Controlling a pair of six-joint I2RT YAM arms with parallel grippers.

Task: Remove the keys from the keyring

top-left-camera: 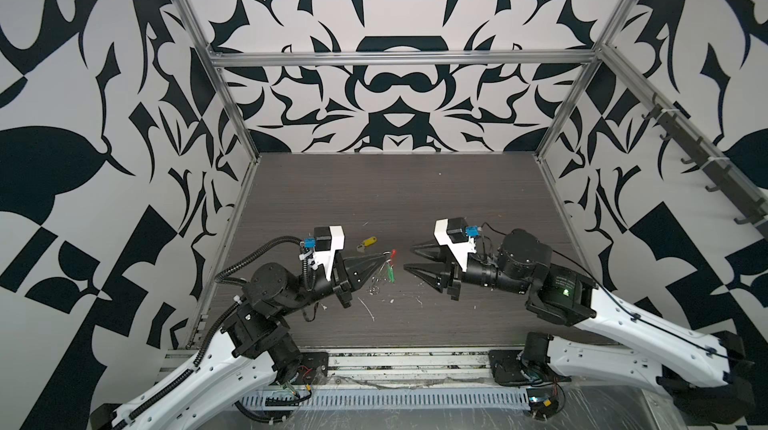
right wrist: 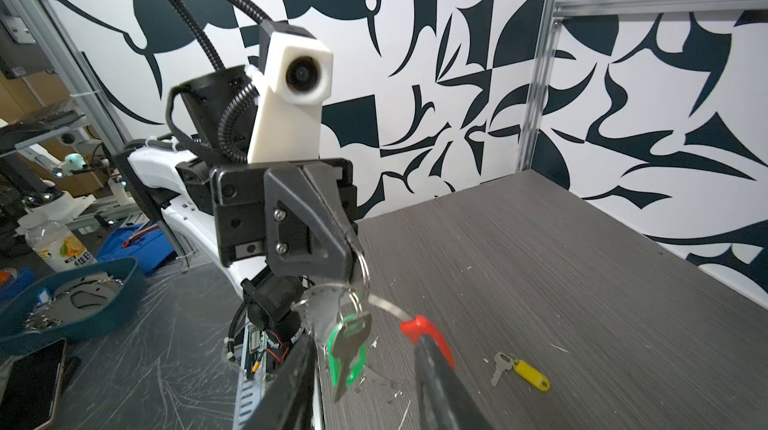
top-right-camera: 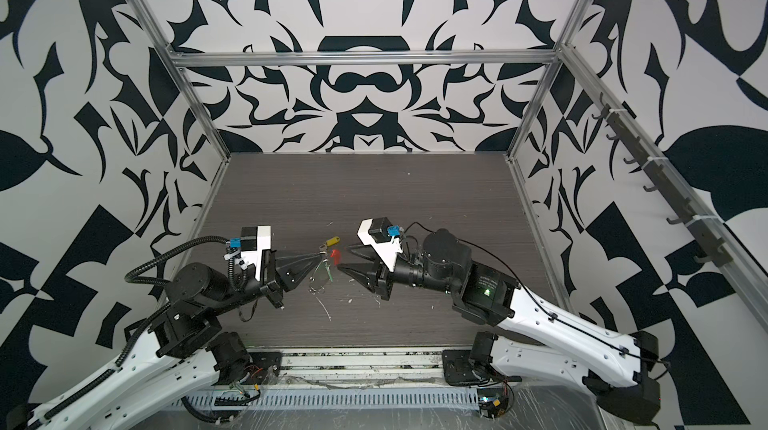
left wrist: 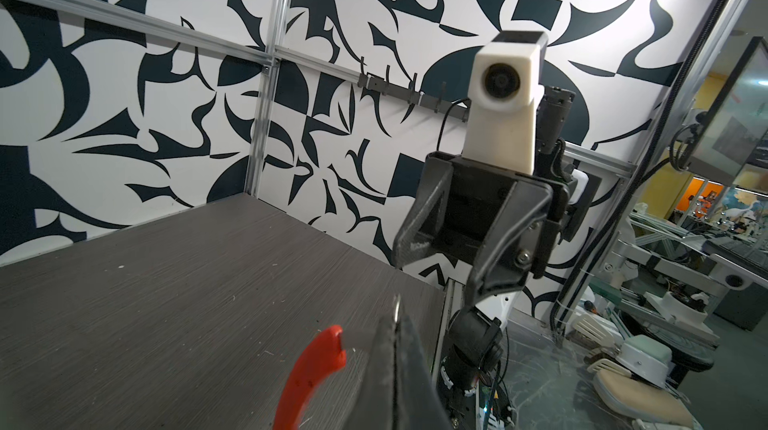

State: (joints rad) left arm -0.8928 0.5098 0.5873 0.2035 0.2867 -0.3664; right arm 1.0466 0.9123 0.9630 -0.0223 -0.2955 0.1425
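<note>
Top views: the yellow key tag [top-left-camera: 368, 242] lies free on the table [top-left-camera: 415, 199], and the green key tag [top-left-camera: 390, 273] hangs from the keyring [top-left-camera: 393, 252]. One removal is done; one remains.

Left wrist view: the left gripper [left wrist: 395, 336] is pressed together on the keyring wire.

Right wrist view: the right gripper [right wrist: 365, 386] stands spread and holds nothing, close to the red sleeve [right wrist: 424, 332].
</note>
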